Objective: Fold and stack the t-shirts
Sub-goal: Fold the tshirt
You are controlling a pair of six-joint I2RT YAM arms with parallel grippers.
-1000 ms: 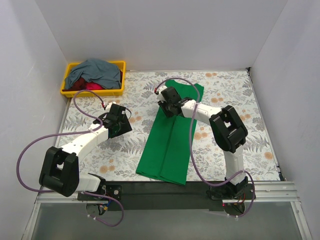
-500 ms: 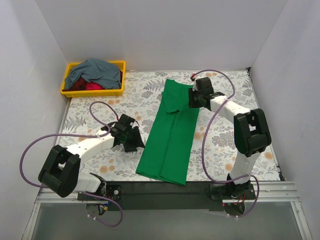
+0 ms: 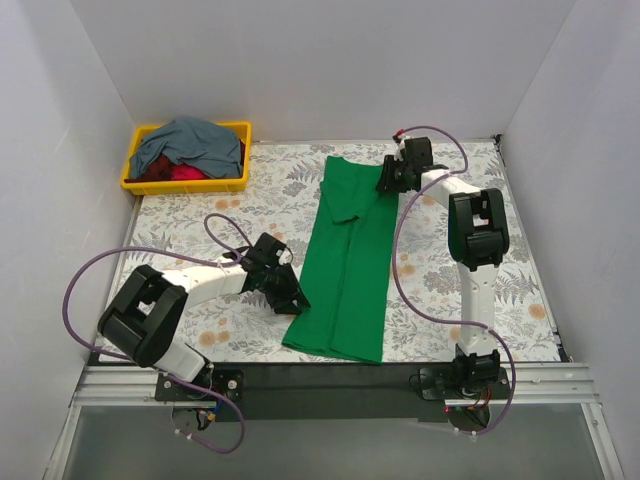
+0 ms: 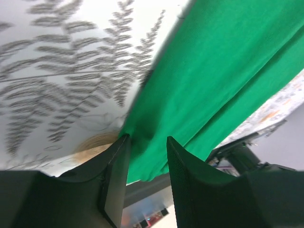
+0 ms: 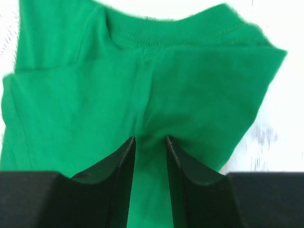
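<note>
Green t-shirt: soft matt knit cloth, smooth, with a stitched collar band.
Grey-blue t-shirt: matt cloth, crumpled.
Red t-shirt: cloth; too little shows to judge its finish.
Bin: yellow plastic, smooth, faintly glossy.
Table cover: flat and matt, printed with ferns and flowers; I cannot tell cloth from paper.
Left gripper: my 2 fingers are smooth matt black plastic.
Right gripper: 2 fingers, the same matt black plastic.
Arms: my smooth white shells with black joints, slightly shiny.
Cables: smooth purple sheathing.
Walls: plain matt white.
</note>
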